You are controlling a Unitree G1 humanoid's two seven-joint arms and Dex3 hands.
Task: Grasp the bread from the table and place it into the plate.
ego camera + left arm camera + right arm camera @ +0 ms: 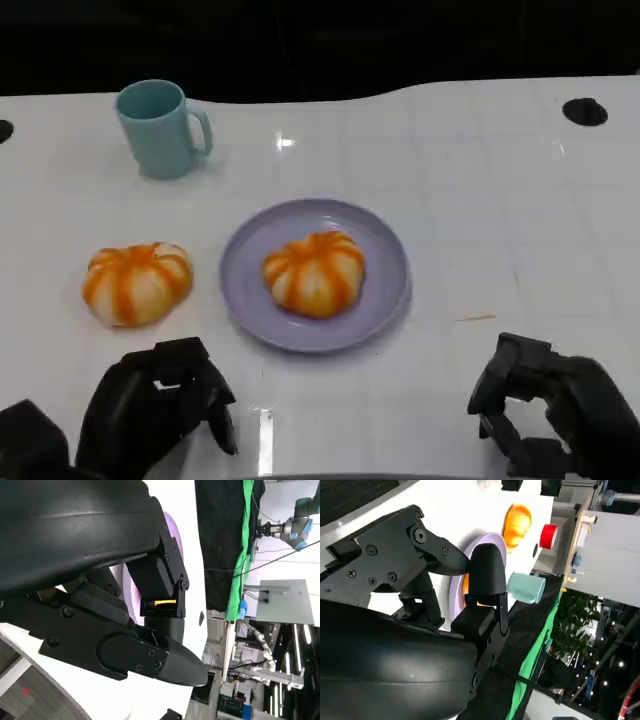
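An orange-striped bread lies in the middle of the purple plate. A second bread of the same look sits on the white table, left of the plate. My left hand hovers low near the table's front edge, just in front of that second bread, with nothing in it. My right hand is at the front right, apart from the plate, also holding nothing. The left wrist view shows my left hand with a sliver of bread beyond it. In the right wrist view, past my right hand, are the plate and the loose bread.
A teal mug stands at the back left with its handle to the right; it is also in the right wrist view. A black hole marks the table's far right. The table's far edge meets a dark backdrop.
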